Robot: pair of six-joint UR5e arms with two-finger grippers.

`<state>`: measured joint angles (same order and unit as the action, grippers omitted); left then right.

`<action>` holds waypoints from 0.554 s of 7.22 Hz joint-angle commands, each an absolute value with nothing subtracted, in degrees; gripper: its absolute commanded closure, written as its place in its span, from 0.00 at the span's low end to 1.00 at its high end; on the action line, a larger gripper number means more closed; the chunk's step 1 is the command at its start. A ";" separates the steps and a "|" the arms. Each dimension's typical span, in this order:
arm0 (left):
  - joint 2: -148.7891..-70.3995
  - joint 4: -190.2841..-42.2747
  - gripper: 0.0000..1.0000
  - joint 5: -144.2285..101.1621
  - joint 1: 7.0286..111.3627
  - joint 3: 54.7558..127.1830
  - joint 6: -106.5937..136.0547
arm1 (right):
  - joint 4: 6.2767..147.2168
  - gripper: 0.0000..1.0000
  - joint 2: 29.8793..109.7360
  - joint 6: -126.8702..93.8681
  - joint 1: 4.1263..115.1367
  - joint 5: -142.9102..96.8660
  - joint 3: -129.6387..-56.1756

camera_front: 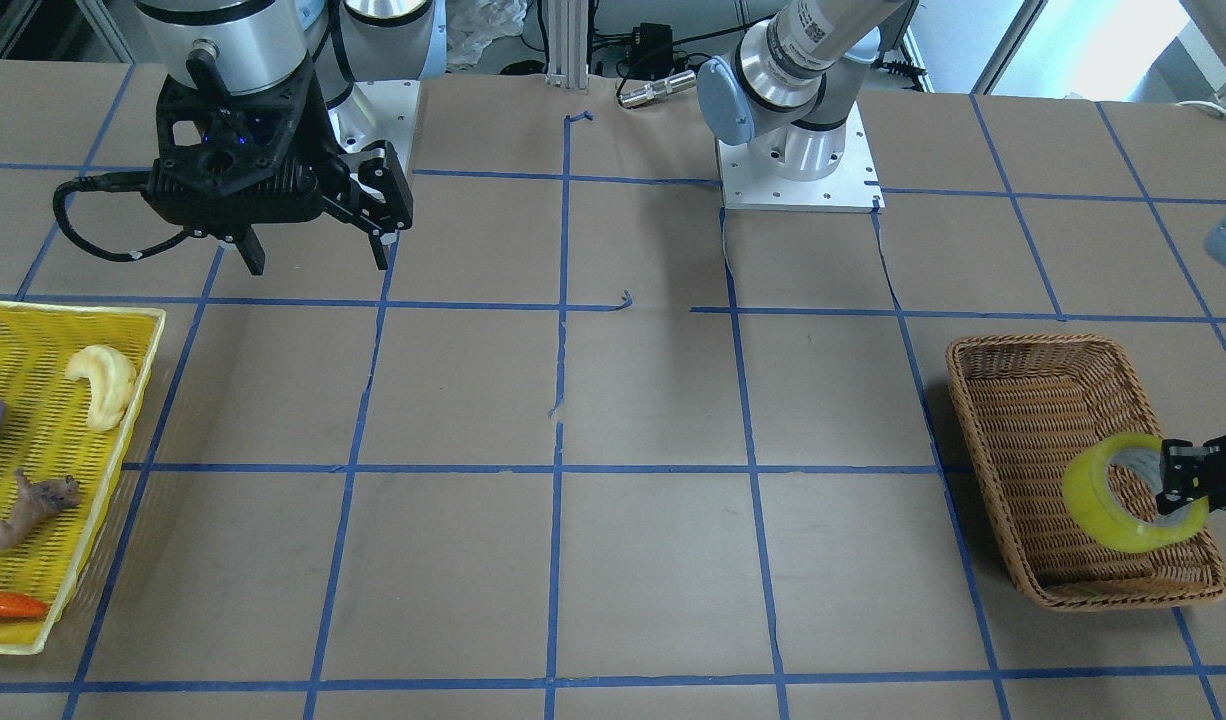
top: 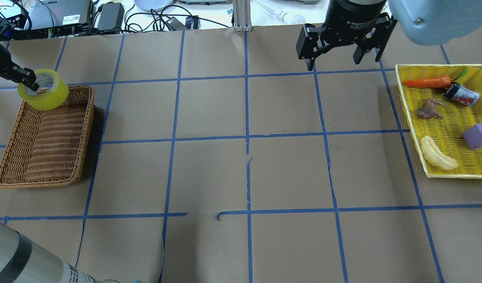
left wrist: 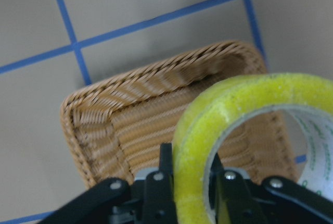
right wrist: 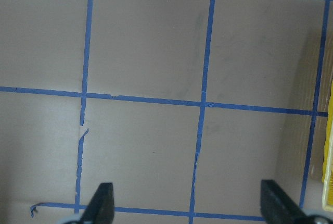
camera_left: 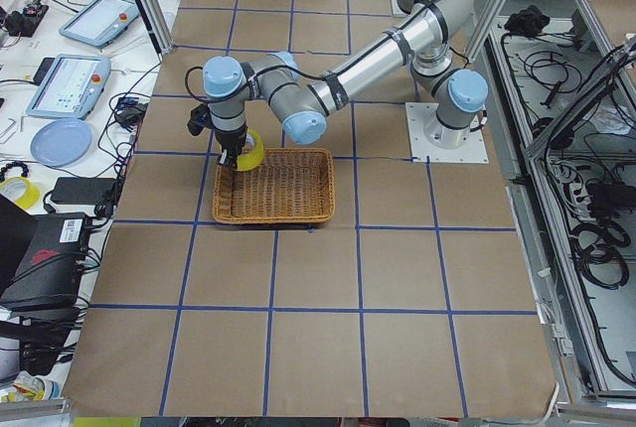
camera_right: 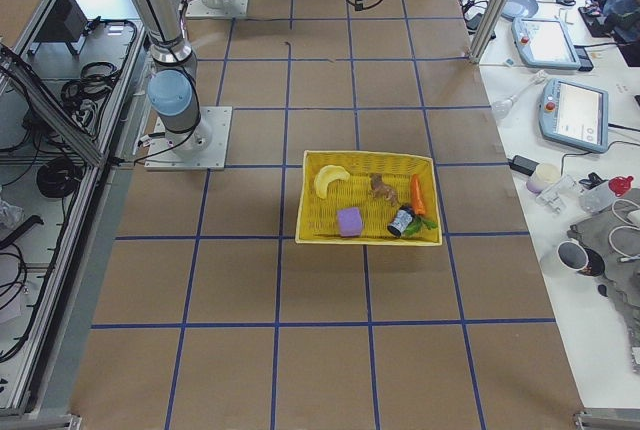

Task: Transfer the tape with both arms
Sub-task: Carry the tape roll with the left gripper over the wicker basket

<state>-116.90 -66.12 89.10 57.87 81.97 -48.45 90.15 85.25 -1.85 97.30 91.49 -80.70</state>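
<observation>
The yellow-green tape [top: 48, 96] hangs tilted in my left gripper [top: 30, 82], which is shut on the roll's wall, one finger inside the whitish core. It is held just above the far corner of the brown wicker basket [top: 44, 149]. The front view shows the tape [camera_front: 1103, 505] and the left gripper [camera_front: 1178, 482] over the basket [camera_front: 1033, 400]. In the left wrist view the tape [left wrist: 234, 114] fills the lower right, pinched between the fingers [left wrist: 164, 179]. My right gripper [top: 343, 63] is open and empty, high over the table's far right-centre, also seen in the front view [camera_front: 318, 262].
A yellow mesh tray [top: 400, 84] at the right holds a carrot [top: 426, 81], a can [top: 461, 95], a toy animal [top: 429, 110], a purple block [top: 479, 135] and a banana [top: 437, 158]. Blue tape lines grid the brown table. Cables and devices lie beyond the far edge.
</observation>
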 commanded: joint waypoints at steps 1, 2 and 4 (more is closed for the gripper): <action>-117.86 -59.46 1.00 88.59 54.78 87.94 -51.75 | 90.09 0.00 85.25 -1.85 97.29 91.49 -80.77; -118.12 -56.80 1.00 87.98 54.32 89.98 -51.51 | 90.17 0.00 85.25 -1.85 97.29 91.49 -80.77; -118.82 -55.47 0.91 86.23 53.88 91.84 -51.59 | 90.09 0.00 85.25 -1.85 97.29 91.49 -80.77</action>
<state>-118.33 -56.84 87.44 54.22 90.73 -51.52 90.11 85.25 -1.85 97.30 91.49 -80.77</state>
